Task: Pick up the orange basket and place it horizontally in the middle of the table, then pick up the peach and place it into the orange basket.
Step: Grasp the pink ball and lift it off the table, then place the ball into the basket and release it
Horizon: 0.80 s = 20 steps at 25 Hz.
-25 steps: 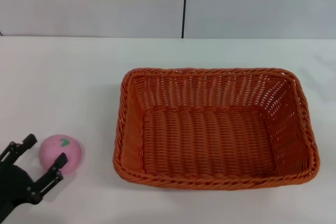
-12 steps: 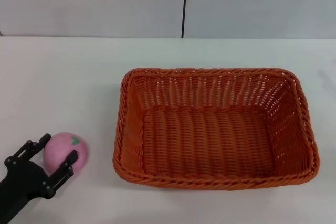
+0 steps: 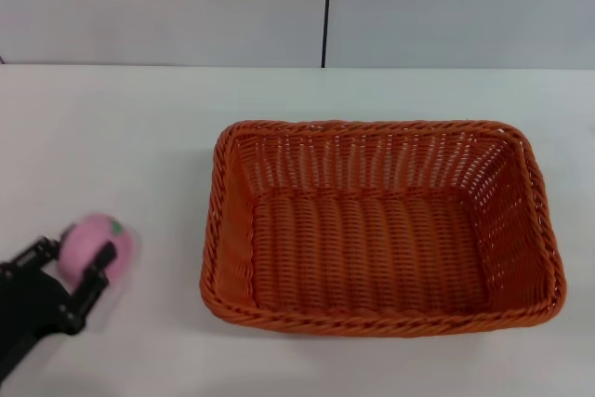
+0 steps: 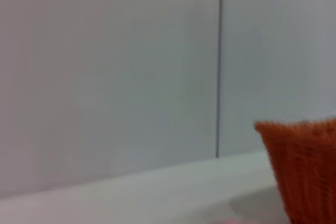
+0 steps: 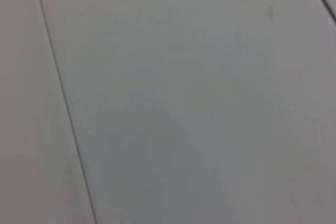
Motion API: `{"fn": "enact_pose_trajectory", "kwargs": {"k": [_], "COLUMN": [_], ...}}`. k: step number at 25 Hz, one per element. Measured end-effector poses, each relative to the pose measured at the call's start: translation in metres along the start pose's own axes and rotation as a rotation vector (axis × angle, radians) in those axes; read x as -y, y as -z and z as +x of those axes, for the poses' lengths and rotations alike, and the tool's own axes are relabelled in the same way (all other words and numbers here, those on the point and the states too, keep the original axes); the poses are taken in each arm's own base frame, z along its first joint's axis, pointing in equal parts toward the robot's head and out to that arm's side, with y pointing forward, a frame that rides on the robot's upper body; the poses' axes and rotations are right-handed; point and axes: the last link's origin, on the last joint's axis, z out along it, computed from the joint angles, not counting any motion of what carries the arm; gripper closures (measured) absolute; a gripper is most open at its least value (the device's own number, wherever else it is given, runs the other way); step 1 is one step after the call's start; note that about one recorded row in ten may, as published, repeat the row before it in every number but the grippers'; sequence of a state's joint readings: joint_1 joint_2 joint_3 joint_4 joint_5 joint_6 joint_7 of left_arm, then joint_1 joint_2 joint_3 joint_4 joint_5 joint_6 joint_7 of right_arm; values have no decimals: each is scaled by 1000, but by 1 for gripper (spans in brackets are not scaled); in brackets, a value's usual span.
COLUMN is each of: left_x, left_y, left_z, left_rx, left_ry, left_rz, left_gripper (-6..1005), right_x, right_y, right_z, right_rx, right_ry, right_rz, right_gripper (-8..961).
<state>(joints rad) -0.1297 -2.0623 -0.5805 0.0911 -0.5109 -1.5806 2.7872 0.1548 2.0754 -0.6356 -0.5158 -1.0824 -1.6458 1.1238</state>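
The orange basket (image 3: 216,230) lies lengthwise across the middle of the white table (image 3: 121,137), open side up and with nothing in it. One of its corners (image 4: 304,166) shows in the left wrist view. The pink peach (image 3: 95,241), with its green leaf mark on top, is to the left of the basket near the table's front edge. My left gripper (image 3: 71,261) is shut on the peach, a black finger on each side. My right gripper is out of view.
A grey panelled wall with a dark vertical seam (image 3: 326,6) runs behind the table. The right wrist view shows only pale wall panels (image 5: 184,103).
My left gripper closed in around the peach, then moved slightly to the left with the peach between its fingers. The basket has not moved.
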Motion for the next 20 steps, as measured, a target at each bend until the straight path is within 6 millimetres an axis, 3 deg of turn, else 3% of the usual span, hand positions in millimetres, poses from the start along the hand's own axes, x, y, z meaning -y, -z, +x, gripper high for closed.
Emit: {"fn": "enact_pose_trajectory", "kwargs": {"k": [7,13,15,20], "left_x": [-3,-32,-47,-73], "left_y": [-5,-53,-75,-104], "left_z": [37,62,65,64], "left_rx": [-250,-394,-381,-326], "left_ry": [-5,54,71,100], "left_rz": [-40,-213,-286,-349], "left_gripper": [583,641,661,687], "right_x": [1,0,-1,-1], "right_y": [3,-2,-4,-5], "right_z": [2,4,5,6], "right_rx": [6,10,11,14], "right_ry": [-2,-13,-18,-15], "right_rz": [16,9,6,8], "right_gripper": [301,301,301,301]}}
